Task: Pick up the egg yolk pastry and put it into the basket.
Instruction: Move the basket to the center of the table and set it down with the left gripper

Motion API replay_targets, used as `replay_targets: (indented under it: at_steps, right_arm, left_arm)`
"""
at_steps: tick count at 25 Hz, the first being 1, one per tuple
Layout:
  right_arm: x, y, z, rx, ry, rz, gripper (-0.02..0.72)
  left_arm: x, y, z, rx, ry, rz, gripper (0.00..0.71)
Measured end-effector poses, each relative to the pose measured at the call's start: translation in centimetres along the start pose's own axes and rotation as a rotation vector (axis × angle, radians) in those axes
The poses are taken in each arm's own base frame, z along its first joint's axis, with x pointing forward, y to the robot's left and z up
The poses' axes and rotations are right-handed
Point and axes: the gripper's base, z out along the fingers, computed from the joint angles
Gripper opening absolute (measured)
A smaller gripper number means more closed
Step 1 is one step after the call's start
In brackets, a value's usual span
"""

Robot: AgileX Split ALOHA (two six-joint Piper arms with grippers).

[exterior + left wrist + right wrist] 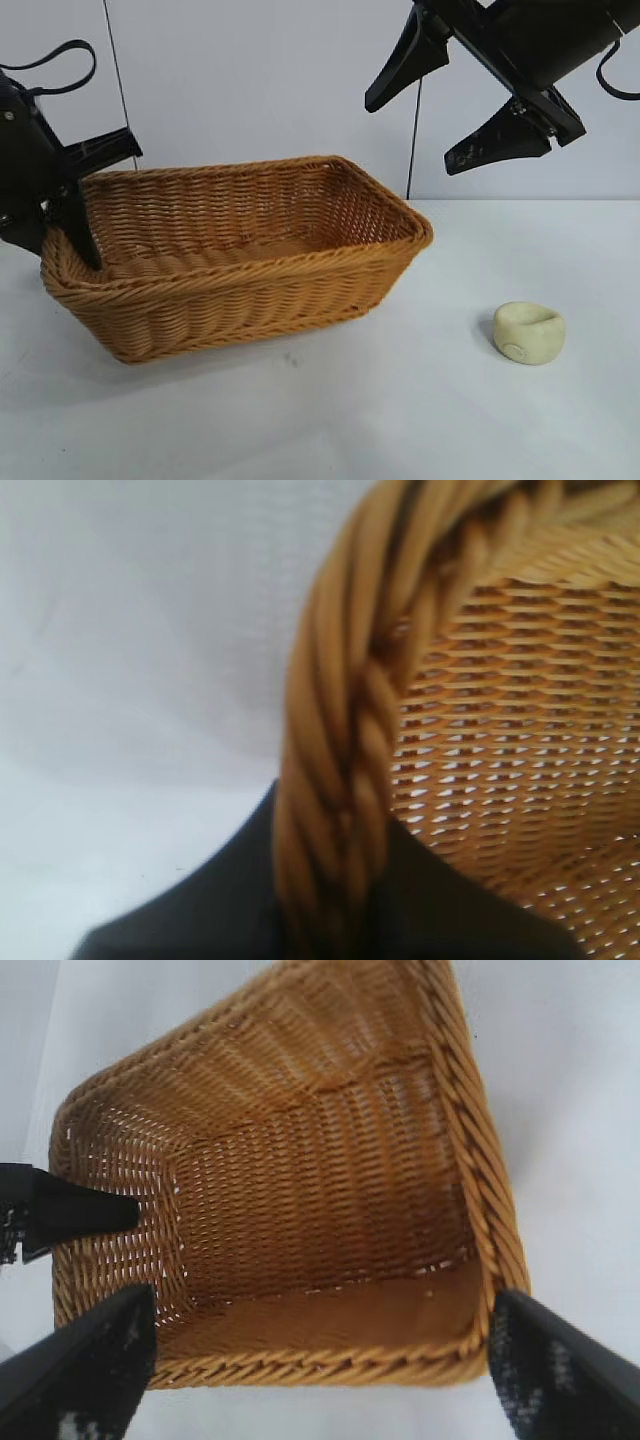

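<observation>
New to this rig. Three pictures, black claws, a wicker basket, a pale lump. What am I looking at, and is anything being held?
Two robot arms at a white table. One picture is from an outside camera facing them; the other two are from cameras on each arm's wrist.

On the table: a woven basket and, apart from it, a small pale egg yolk pastry.

The left gripper is clamped on the basket's braided rim at its end; its wrist view shows that rim up close between the dark fingers. The right gripper hangs open above the basket's other end, holding nothing; its wrist view looks down into the basket. The pastry is not yet picked up.
</observation>
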Motion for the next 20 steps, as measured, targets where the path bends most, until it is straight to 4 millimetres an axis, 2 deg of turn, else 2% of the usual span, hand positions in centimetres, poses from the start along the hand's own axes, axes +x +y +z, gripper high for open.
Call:
replay_targets:
  at_steps: [5, 8, 20]
  right_arm:
    - [0.0, 0.0, 0.0, 0.000, 0.000, 0.000, 0.645]
    - [0.0, 0.0, 0.0, 0.000, 0.000, 0.000, 0.645]
    - [0.0, 0.0, 0.0, 0.000, 0.000, 0.000, 0.645]
  left_arm:
    - [-1.1, -1.4, 0.4, 0.066, 0.058, 0.160, 0.092]
    - [-1.1, -1.9, 0.3, 0.119, 0.064, 0.174, 0.092]
    - [-1.4, -1.6, 0.6, 0.079, 0.041, 0.221, 0.092]
